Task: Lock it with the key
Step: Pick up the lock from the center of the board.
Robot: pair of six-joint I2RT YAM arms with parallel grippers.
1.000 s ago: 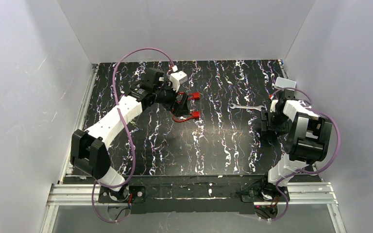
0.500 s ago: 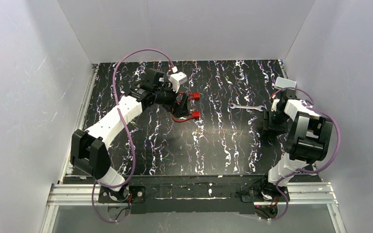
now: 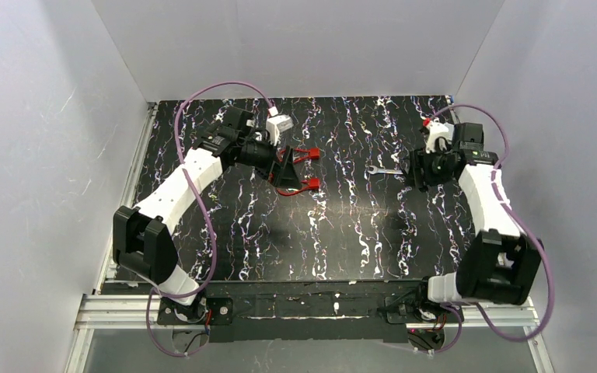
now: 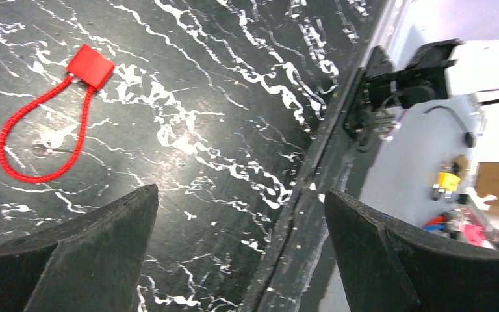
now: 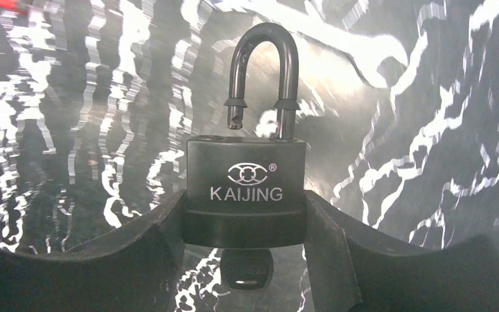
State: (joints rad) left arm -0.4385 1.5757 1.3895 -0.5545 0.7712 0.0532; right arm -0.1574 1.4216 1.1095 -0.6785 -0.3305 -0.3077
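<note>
Unfolded from its tucked pose of a second ago, the right arm now stretches toward the far right of the worktop, with the right pincer near the wrench. That pincer pinches the padlock by the lower sides of its body, upright between the fingers. The shackle stands open, its left leg clear of the body. The key sits in the keyhole underneath, between the fingers. The left pincer is spread wide and holds nothing. A red cable lock lies on the worktop beyond it.
</note>
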